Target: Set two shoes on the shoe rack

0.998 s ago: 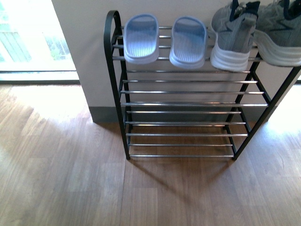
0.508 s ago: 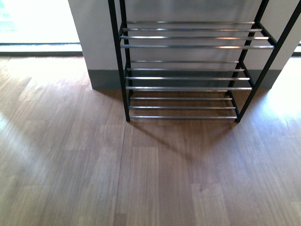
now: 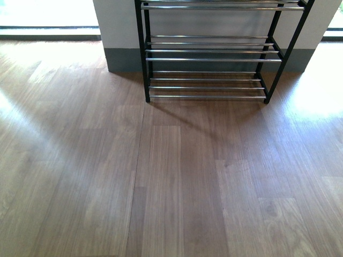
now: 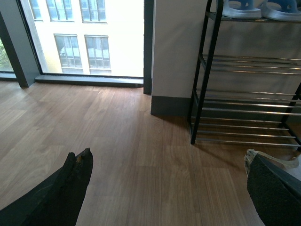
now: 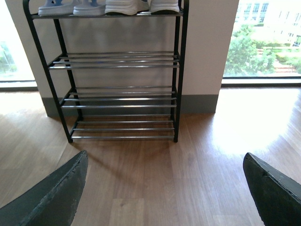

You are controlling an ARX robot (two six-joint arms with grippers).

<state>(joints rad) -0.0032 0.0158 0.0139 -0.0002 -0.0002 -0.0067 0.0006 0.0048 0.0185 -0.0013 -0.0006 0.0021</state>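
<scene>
I see a wood plank floor (image 3: 177, 176) running up to a white wall (image 5: 202, 42) with a grey skirting (image 3: 124, 60). Windows (image 4: 84, 42) flank that wall on both sides, throwing bright glare onto the floor.

Wood plank floor (image 3: 171, 176), white wall (image 5: 202, 42) with grey skirting, perhaps full-height windows (image 4: 84, 42)

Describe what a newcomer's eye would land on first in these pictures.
The black rack against the pale wall, its lower tiers bare. Shoes crowd its top shelf: blue slides beside white-soled sneakers. Both grippers, left and right, hang open and empty over the wooden floor.
</scene>
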